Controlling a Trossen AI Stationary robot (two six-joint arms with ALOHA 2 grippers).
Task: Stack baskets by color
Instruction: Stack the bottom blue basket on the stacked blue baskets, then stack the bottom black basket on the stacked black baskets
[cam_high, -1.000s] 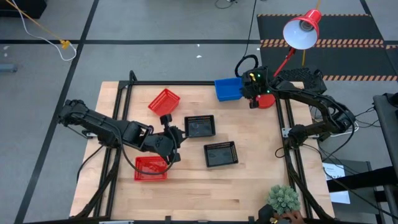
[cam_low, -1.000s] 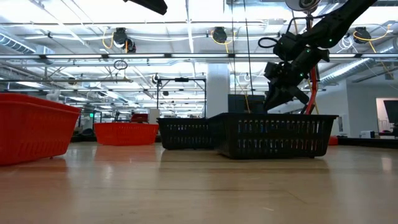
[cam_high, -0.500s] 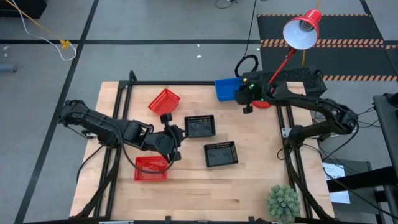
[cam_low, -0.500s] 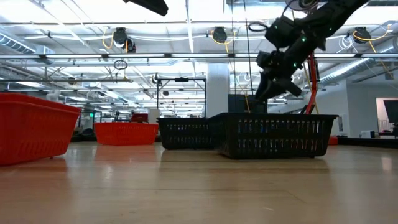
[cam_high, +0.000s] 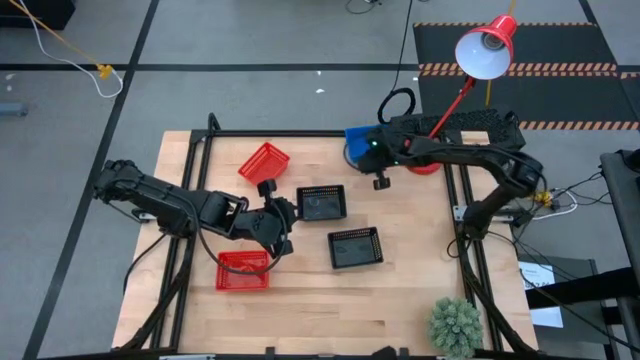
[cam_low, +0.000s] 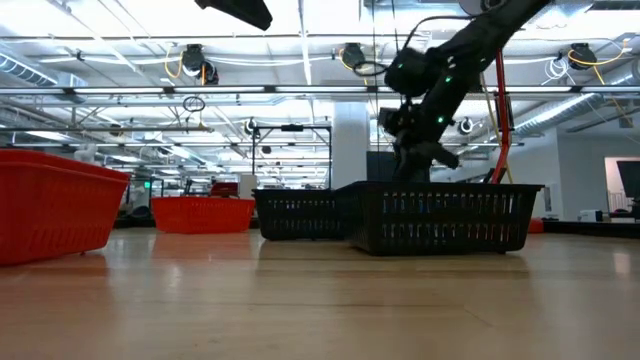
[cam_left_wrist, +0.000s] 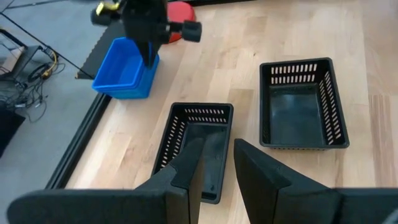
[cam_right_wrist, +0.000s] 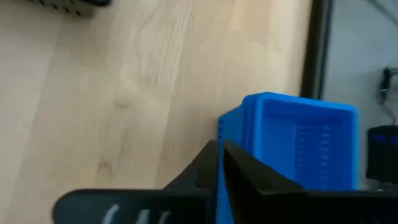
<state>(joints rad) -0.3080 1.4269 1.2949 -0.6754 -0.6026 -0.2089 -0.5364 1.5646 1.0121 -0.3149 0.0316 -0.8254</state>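
Observation:
A stack of blue baskets (cam_high: 355, 135) stands at the table's far right, and my right gripper (cam_high: 370, 152) is shut at its near side. Two black baskets (cam_high: 322, 203) (cam_high: 355, 247) sit apart on the wood at mid-table. One red basket (cam_high: 264, 162) lies at the far left, another (cam_high: 243, 270) at the near left under my left arm. My left gripper (cam_left_wrist: 217, 165) hovers open just left of the farther black basket (cam_left_wrist: 196, 149), with nothing between its fingers. My right gripper is empty beside the blue stack's top wall (cam_right_wrist: 229, 127) on its near side, slanting down from the table's right. A thin blue strip shows between the shut fingers (cam_right_wrist: 202, 168). From the right wrist view the fingers (cam_left_wrist: 150, 56) end at that rim. The stack rests on the table.
A red lamp's round base (cam_high: 428, 166) stands just right of the blue stack, its stem rising over the right arm. A potted plant (cam_high: 455, 320) sits at the near right corner. Black frame rails (cam_high: 200, 200) run along the table's sides. Bare wood lies toward the near edge.
My right gripper has swung toward the table's left, from above the lamp's red base to the near side of the blue stack, staying low. The blue stack has kept its place. My left arm has kept still.

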